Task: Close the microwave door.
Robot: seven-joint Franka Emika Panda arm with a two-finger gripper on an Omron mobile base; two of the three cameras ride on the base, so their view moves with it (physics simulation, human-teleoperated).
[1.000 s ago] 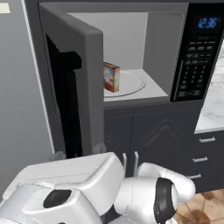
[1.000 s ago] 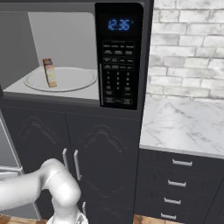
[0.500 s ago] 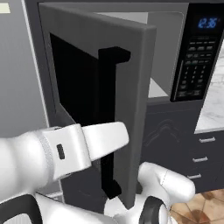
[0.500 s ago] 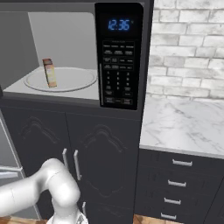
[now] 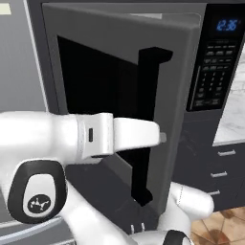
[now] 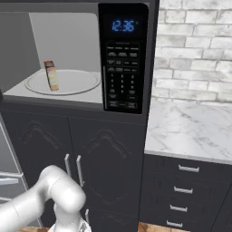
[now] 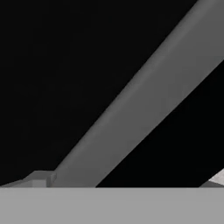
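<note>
The wide grey microwave door with its dark window (image 5: 100, 91) stands part-way swung toward the grey and black built-in microwave (image 6: 122, 59), hinged at that box's left side. The step in hand looks like the push; next, the white arm (image 5: 95, 136) must press the panel flush. The black bar handle (image 5: 146, 124) is matte and squared. Whether the gripper is spread or closed cannot be told.

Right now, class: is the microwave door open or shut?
Open. The microwave door stands swung out at an angle, and the right base view looks straight in at the turntable.
</note>
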